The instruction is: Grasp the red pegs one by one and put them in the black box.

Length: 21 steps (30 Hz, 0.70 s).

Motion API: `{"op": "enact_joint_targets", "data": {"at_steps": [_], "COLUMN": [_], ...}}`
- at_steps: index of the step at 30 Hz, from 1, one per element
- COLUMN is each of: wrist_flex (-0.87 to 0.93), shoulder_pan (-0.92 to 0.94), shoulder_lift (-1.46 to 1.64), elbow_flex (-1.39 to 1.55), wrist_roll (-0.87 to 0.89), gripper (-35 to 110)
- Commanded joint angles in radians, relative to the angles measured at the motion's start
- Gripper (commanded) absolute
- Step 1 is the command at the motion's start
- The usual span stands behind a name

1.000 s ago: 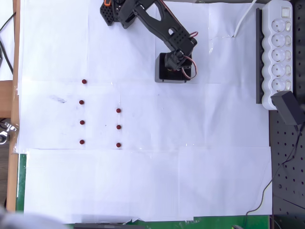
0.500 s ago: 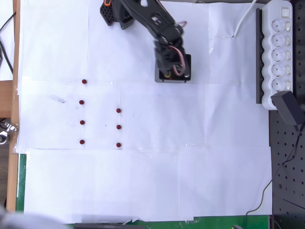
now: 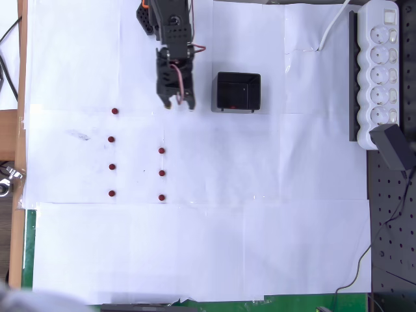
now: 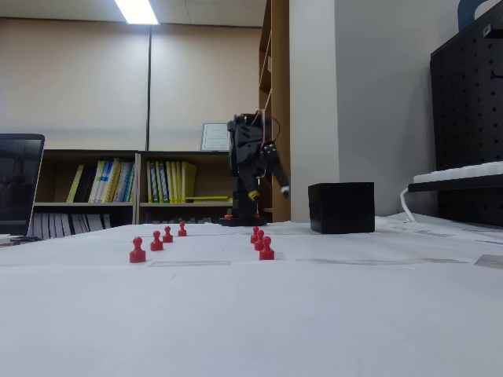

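Note:
Several red pegs stand on the white paper in two columns, one on the left and one nearer the middle. In the fixed view they form two rows in the foreground. The black box sits uncovered at the upper middle, with a faint red spot low inside it; in the fixed view the box stands right of the arm. My gripper hangs left of the box, pointing down the picture, open with nothing between its fingers. It is above and right of the topmost left peg.
A white power strip and a black adapter lie along the right edge, above a black pegboard. The arm's base is at the top. A wooden table edge runs down the left.
The arm has swung left from over the black box to a spot beside it, leaving the box uncovered. The pegs on the paper have not moved.

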Motion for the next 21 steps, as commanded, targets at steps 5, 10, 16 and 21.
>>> {"op": "enact_joint_targets", "data": {"at_steps": [5, 10, 16, 21], "wrist_flex": [-0.474, -0.617, -0.793, -0.89], "shoulder_pan": [0.219, 0.316, 0.382, 0.443], "shoulder_lift": [-0.066, -0.015, 0.077, 0.164], "elbow_flex": [-0.287, -0.356, -0.419, -0.437], "wrist_roll": [0.12, 0.121, 0.13, 0.173], "gripper": [23, 22, 22, 22]}}
